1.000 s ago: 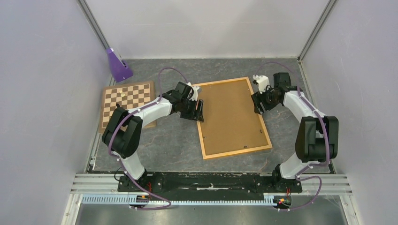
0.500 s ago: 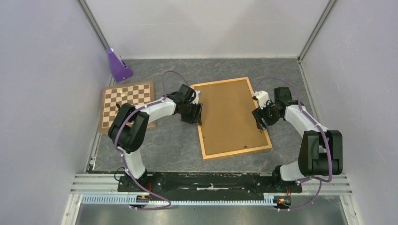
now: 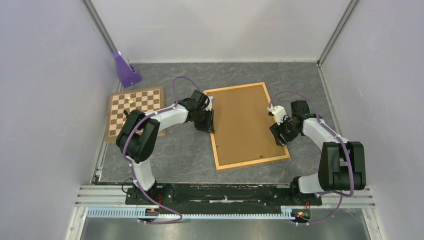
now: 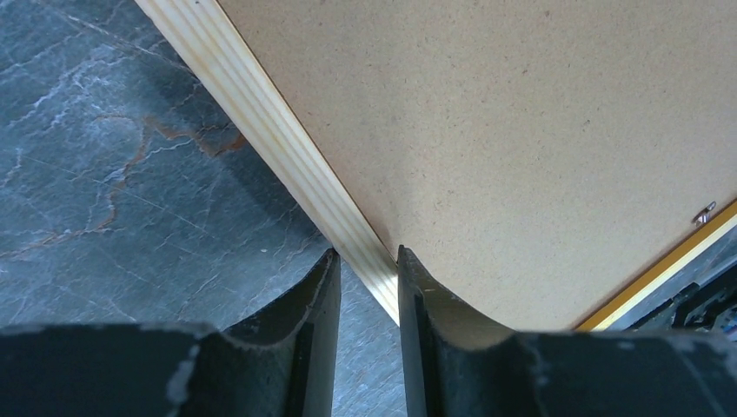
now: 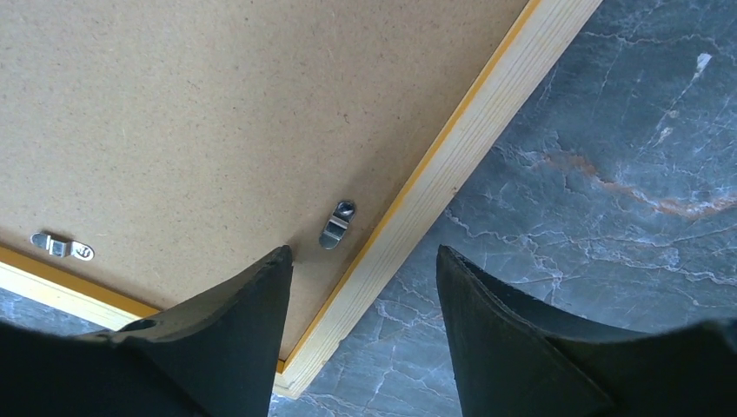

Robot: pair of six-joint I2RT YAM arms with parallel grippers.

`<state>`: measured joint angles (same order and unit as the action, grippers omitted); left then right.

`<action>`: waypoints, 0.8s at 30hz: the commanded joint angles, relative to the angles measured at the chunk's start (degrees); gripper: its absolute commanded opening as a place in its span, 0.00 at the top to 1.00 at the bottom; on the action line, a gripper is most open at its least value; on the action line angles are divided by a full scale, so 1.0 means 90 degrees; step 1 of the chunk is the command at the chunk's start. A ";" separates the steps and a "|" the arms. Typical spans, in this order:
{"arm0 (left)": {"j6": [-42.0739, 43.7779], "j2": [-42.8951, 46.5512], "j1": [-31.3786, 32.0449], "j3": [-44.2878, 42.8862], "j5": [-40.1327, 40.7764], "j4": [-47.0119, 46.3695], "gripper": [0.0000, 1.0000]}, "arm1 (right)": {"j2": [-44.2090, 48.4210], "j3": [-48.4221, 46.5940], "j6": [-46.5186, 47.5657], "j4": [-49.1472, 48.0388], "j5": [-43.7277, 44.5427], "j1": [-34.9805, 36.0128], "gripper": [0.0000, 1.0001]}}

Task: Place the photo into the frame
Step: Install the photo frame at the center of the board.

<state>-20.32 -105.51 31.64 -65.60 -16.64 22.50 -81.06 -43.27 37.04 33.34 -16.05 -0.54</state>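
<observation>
At the left edge of the grey marbled table [image 3: 185, 150] lies a brown-and-white wooden chessboard [image 3: 135, 107], untouched. Just to its right, the left gripper [image 4: 365, 261] is down on the left rail of the large, thin-railed, light-orange wooden picture frame [image 3: 245, 120]. Its fingers look pinched on that rail, one on each side.

The frame lies flat in the middle of the table, back upward, with its brown fibreboard backing board [image 5: 174, 104] seated inside the rails. The right gripper [image 3: 280, 132] straddles the right rail near the frame's near-right corner with its fingers spread and nothing held. A small metal clip [image 5: 336, 224] lies just ahead of it.

The glossy photo shows in no view, so I cannot tell whether it is under the board. The arms seem to be readying to lift or turn the frame, and the loading itself is unconfirmed.
</observation>
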 commanded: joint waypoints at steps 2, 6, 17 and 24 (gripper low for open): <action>-0.0118 -0.0051 0.0010 -0.0043 0.0023 -0.0180 0.67 | 0.0032 0.0062 0.0076 -0.0371 0.0106 -0.0019 0.38; -0.0094 -0.0035 0.0015 -0.0035 0.0033 -0.0179 0.68 | -0.0067 0.0061 0.0009 -0.0475 0.0091 -0.0028 0.40; -0.0038 -0.0005 0.0010 -0.0045 0.0033 -0.0176 0.72 | -0.0161 0.0044 0.0012 -0.0608 0.0230 -0.0048 0.48; 0.0053 -0.0024 0.0010 -0.0035 0.0040 -0.0154 0.83 | -0.0163 -0.0262 0.0222 -0.0568 0.0416 -0.0048 0.58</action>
<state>-20.38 -105.51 31.64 -65.60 -16.67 22.50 -81.71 -43.22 36.69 31.73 -15.40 -0.62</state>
